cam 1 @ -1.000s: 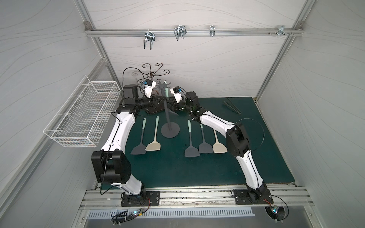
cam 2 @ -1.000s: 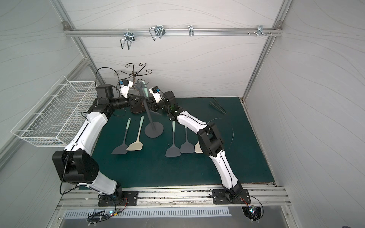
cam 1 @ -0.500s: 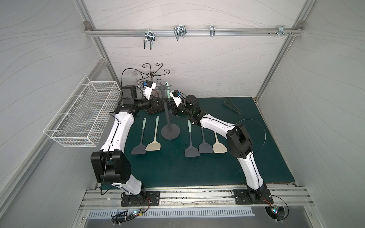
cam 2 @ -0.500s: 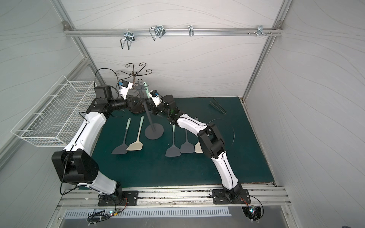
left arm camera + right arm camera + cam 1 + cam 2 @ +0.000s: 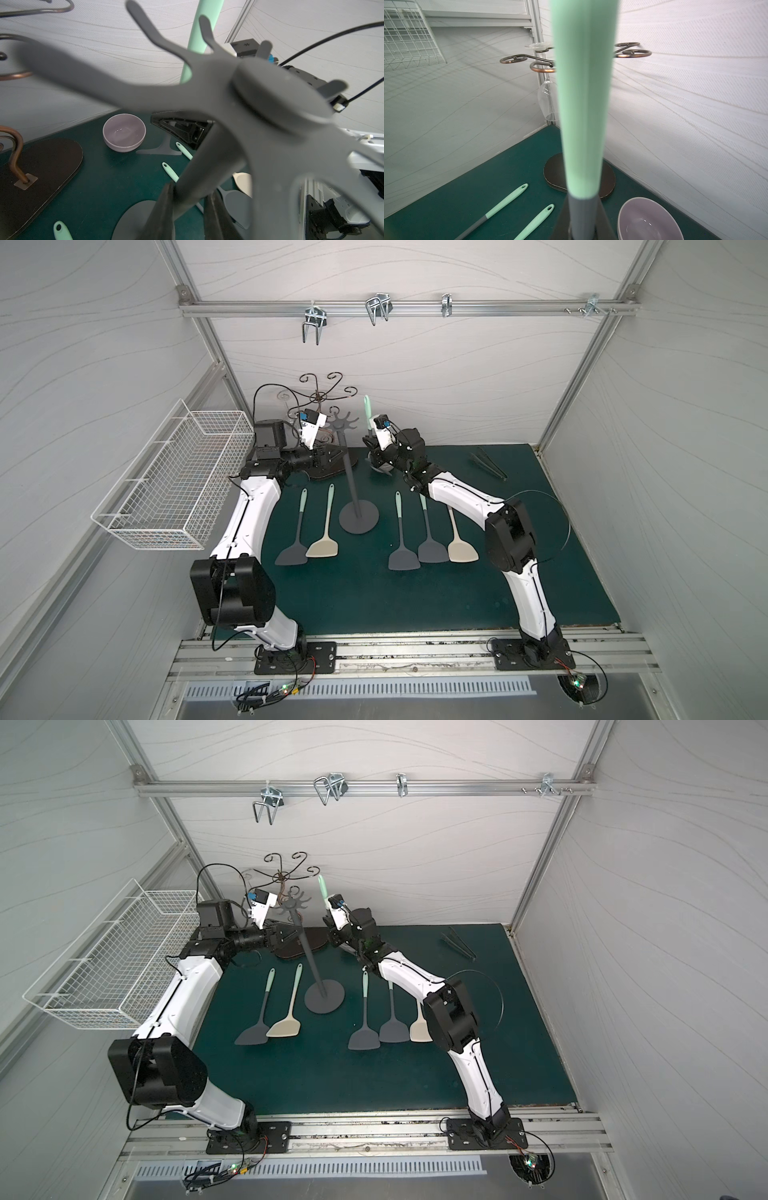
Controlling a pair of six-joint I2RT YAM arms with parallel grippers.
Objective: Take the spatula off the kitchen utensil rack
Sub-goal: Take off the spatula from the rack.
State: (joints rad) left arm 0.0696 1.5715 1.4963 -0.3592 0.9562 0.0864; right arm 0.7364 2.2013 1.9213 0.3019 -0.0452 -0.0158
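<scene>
Held spatula [image 5: 581,104] clamped in right gripper [image 5: 581,230], seemingly free of rack [image 5: 205,166]; steadied rack in clamped left gripper [image 5: 188,209]; lacked only set-down.

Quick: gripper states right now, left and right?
The left gripper is closed on the pole of the kitchen utensil rack.
The right gripper is closed on the spatula, at its grey neck.

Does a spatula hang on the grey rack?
No: the rack has bare prongs, and the right end effector holds the spatula beside it.
</scene>
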